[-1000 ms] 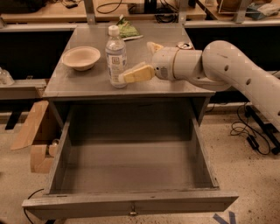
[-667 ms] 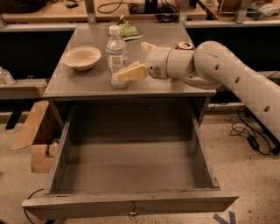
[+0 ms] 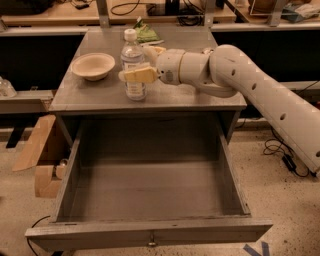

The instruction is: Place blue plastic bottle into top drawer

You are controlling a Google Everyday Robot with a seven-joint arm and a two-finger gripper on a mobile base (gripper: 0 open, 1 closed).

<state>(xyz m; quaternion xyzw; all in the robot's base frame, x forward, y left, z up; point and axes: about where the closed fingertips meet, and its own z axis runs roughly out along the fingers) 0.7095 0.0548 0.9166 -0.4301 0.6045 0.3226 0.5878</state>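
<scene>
Single view only, so no overlap is to be reported. The scene is seen from in front of the grey table (image 3: 95, 96), raised and tilted down, faced toward the wooden workbenches (image 3: 50, 14) behind. Mid-range: the open wide grey top drawer (image 3: 100, 234) is framed whole, front panel at the bottom edge. The white robot arm (image 3: 260, 95) is seen entering from the right. The cream two-finger gripper (image 3: 136, 64) is placed at the clear plastic bottle with white cap (image 3: 134, 91), on the tabletop, centre-left.
</scene>
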